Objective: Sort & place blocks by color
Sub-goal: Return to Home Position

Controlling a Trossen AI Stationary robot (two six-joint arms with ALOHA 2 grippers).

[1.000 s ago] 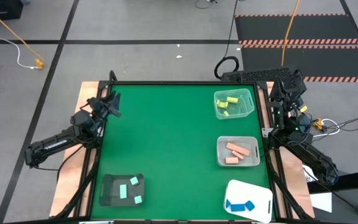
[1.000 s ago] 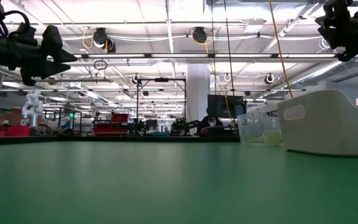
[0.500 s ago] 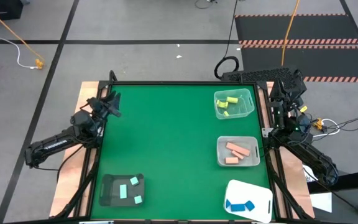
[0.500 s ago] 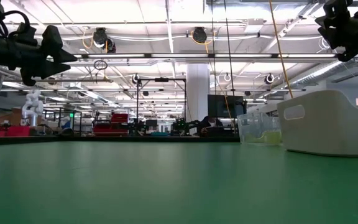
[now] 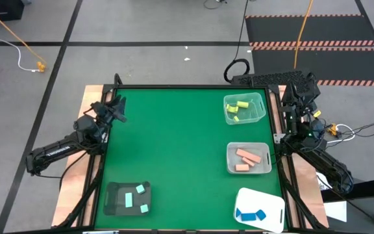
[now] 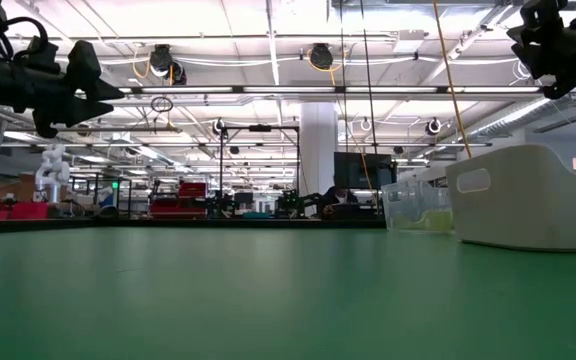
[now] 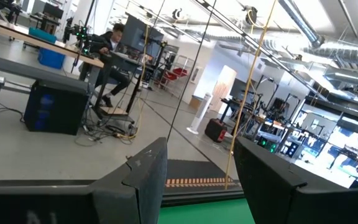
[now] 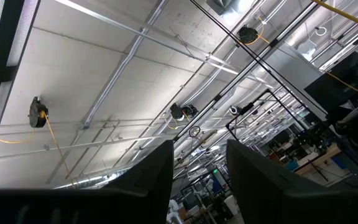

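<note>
All blocks lie sorted in trays in the high view: yellow blocks (image 5: 237, 108) in a clear tray at the far right, tan-pink blocks (image 5: 248, 158) in a clear tray below it, blue blocks (image 5: 249, 214) in a white tray at the near right, mint green blocks (image 5: 136, 197) on a dark tray at the near left. My left gripper (image 5: 118, 108) hovers open above the table's far left edge. My right gripper (image 5: 295, 93) is raised beyond the far right corner, open and tipped up toward the ceiling.
The green table top (image 5: 174, 149) lies bare between the trays. In the low view the white tray (image 6: 528, 195) stands at the right and a clear tray (image 6: 413, 205) behind it. A seated person (image 7: 110, 46) shows far off in the left wrist view.
</note>
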